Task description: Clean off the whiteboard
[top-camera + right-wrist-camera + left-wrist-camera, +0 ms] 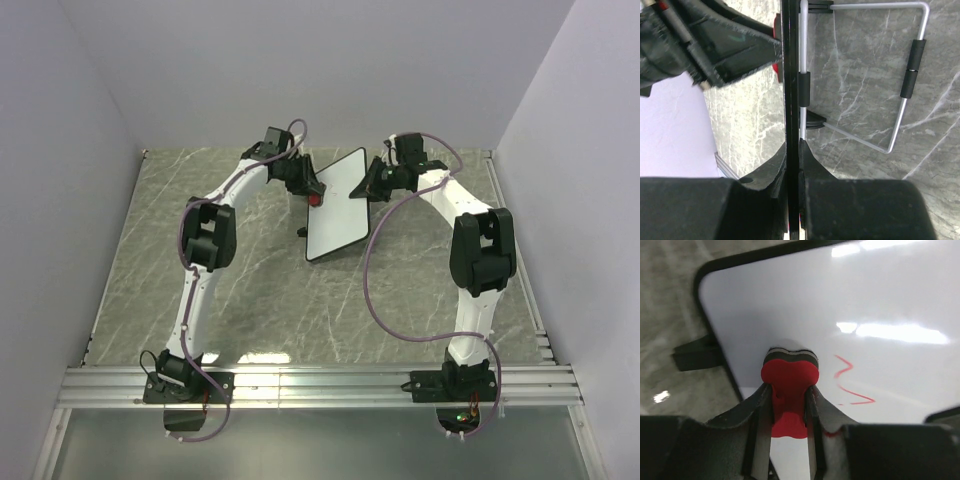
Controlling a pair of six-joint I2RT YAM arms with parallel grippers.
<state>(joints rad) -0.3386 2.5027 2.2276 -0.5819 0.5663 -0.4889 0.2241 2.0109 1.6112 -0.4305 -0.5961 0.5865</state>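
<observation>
At the far middle of the bench (250, 290): the whiteboard (338, 205) stands tilted on edge between the two arms, white face toward the left arm, back toward the right.
Right jaws: clamped together on the board's thin black frame, which shows edge-on in the right wrist view. The grip looks meant to brace the board so it neither slides nor tips under rubbing.
Wire stand (900, 90): folded out behind the board, over the marble-patterned bench. Whether it bears weight cannot be told.
Left jaws: closed on the waist of a small red eraser (789, 382). Its dark felt pad faces the board and appears to touch the white face near the left frame edge.
Marks: a few red strokes (850, 385) lie just beside the eraser, to its right in the left wrist view, unwiped. The rest of the visible face is clean apart from lamp glare.
Black foot (695, 354): juts from the frame at the left, apart from the eraser.
Step in hand, judged: wiping, with the marks next in line.
Next move, judged: a sideways pass toward the strokes under steady pressure.
Risk, judged: too hard a push could twist the board in the right grip, or the pad could lift and skip the marks.
</observation>
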